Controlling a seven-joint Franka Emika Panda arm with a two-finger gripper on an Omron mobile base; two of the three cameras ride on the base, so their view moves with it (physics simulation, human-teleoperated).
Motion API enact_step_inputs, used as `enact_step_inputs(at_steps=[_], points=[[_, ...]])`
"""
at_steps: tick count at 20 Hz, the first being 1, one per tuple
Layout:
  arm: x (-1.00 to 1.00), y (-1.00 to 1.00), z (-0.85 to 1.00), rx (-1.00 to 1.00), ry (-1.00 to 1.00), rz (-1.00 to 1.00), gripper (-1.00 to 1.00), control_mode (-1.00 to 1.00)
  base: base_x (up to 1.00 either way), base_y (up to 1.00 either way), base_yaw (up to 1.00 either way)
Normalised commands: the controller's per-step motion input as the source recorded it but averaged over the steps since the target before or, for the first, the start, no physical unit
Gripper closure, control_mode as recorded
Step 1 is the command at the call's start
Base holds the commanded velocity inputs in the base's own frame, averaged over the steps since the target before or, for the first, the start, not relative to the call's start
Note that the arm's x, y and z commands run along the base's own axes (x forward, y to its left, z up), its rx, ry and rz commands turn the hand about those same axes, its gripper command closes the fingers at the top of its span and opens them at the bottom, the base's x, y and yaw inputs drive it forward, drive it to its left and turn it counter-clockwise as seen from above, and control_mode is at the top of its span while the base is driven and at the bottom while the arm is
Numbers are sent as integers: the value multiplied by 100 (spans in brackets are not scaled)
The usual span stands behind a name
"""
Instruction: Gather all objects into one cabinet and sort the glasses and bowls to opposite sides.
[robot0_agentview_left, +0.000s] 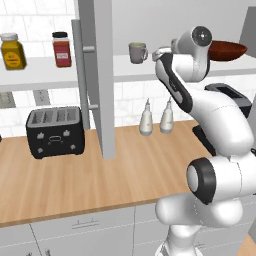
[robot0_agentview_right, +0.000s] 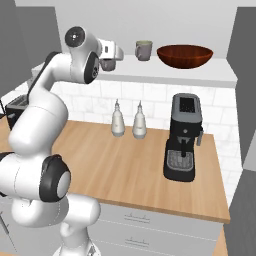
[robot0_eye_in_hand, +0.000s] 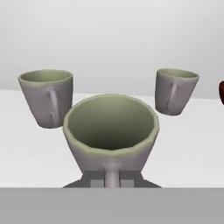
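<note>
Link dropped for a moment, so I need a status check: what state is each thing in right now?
Gripper: shut on near mug.
Near mug: upright, held at its handle.
Left mug: upright on the cabinet shelf.
Right mug: upright on the shelf.
Bowl: upright, right end of shelf.
Cabinet door: open.

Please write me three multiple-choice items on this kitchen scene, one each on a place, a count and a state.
1. Where does the bowl stand?
A. on the wooden counter
B. on the cabinet shelf
C. on top of the toaster

2. How many mugs show in the hand view?
A. one
B. two
C. three

3. How does the nearest mug sit at the gripper?
A. upright, mouth up
B. lying on its side
C. upside down

Answers:
1 B, it rests on the white shelf above the coffee machine.
2 C, one close and two behind it.
3 A, its open mouth faces upward.
</note>
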Motion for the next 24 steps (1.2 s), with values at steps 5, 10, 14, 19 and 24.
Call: enact_step_inputs(at_steps=[5,10,14,19,24], points=[[19,0,-19,0,0,0,100,-100,0,0,0],[6,0,-4,0,0,0,100,-100,0,0,0],[0,8,-6,4,0,0,100,-100,0,0,0],[0,15,-10,8,0,0,-100,-100,0,0,0],[0,0,0,1,0,0,-100,-100,0,0,0]])
